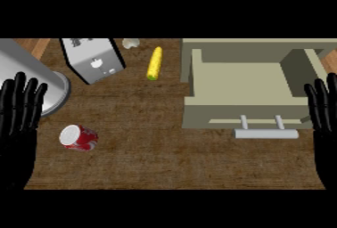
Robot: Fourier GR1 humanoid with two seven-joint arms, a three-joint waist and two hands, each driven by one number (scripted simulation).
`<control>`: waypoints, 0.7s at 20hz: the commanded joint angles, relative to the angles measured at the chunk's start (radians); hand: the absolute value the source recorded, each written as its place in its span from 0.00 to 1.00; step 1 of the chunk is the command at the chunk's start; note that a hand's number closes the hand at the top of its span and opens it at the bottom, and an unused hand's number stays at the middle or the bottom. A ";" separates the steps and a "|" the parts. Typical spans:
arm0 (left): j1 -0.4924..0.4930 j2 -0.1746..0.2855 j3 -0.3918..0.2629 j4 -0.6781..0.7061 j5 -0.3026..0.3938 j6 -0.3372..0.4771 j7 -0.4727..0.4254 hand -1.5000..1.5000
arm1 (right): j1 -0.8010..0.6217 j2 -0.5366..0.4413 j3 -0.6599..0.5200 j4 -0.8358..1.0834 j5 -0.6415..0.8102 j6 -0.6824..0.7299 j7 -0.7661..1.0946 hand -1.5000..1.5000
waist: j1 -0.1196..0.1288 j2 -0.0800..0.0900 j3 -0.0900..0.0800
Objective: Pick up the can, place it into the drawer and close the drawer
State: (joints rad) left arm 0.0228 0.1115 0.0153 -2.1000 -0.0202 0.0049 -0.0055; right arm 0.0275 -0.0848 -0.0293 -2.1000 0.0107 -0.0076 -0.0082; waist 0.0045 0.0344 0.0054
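A red can (79,137) with a white top stands upright on the wooden counter at the lower left. The beige drawer (197,82) stands pulled open at the right, its inside bare, with a grey handle (266,133) at its front. My left hand (18,116) rests open at the left edge, fingers up, just left of the can and apart from it. My right hand (324,113) rests open at the right edge, fingers up, beside the drawer's right wall.
A silver toaster (92,59) stands at the back left. A round grey pot (39,82) sits behind my left hand. A yellow corn cob (154,63) lies between the toaster and the drawer. A small white object (131,43) is at the back.
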 commanded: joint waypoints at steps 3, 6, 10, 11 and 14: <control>-0.031 -0.003 -0.002 -0.060 0.005 0.002 0.071 0.00 | 0.004 -0.037 -0.048 -0.027 -0.047 0.044 0.016 0.00 | -0.006 -0.036 -0.005; 0.004 -0.023 -0.012 -0.071 0.002 -0.006 0.010 0.00 | -0.038 0.001 0.011 0.021 0.047 0.006 -0.037 0.00 | -0.002 -0.035 -0.005; 0.064 -0.032 -0.003 0.008 -0.061 0.079 0.309 0.00 | 0.073 0.009 0.000 0.007 0.006 -0.019 0.212 0.00 | -0.007 -0.037 -0.005; 0.082 -0.033 0.003 0.000 -0.077 0.089 0.300 0.00 | 0.070 0.019 0.036 -0.003 0.029 -0.023 0.234 0.00 | -0.003 -0.036 -0.005; 0.045 -0.025 0.009 -0.033 -0.065 0.079 0.376 0.00 | 0.102 -0.016 -0.058 0.021 -0.041 0.019 0.176 0.00 | -0.006 -0.035 -0.005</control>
State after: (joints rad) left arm 0.0674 0.0782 0.0056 -2.1157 -0.0914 0.0833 0.2898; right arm 0.1030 -0.0812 -0.0355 -2.0885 0.0106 -0.0099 0.1574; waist -0.0011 0.0008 0.0005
